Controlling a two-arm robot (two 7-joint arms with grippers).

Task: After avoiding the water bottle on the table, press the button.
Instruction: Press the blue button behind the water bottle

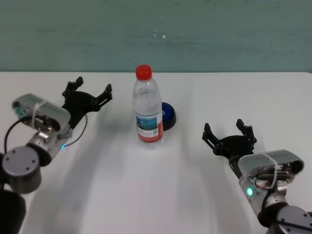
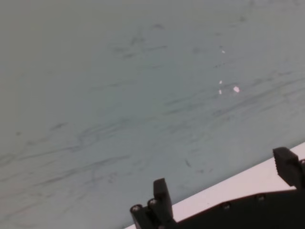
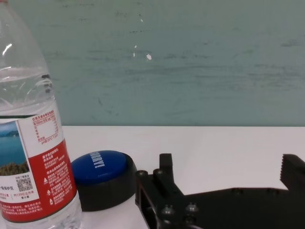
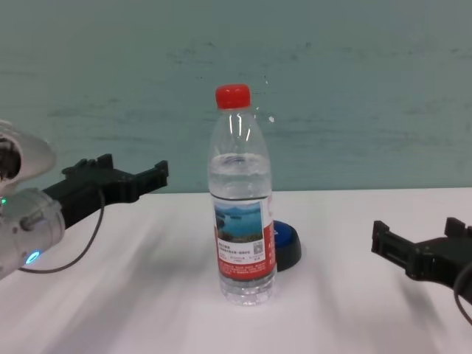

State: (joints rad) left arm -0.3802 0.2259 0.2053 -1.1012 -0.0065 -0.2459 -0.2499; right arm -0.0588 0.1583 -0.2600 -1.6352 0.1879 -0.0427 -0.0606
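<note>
While spanning the whole scene, table (image 1: 204, 195) white and flat. Upright near its middle, bottle (image 1: 147, 108), red-capped, water inside. Just behind and to the bottle's right, partly hidden, button (image 1: 168, 115), blue dome on black base. Left gripper (image 1: 87, 91) raised over the table's far left, fingers spread, holding nothing. Right gripper (image 1: 229, 133) low, right of the bottle, likewise spread and unladen.

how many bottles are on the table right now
1. The tall clear plastic water bottle with a red cap stands upright mid-table, directly in front of the low blue dome button. No other bottle shows.
</note>
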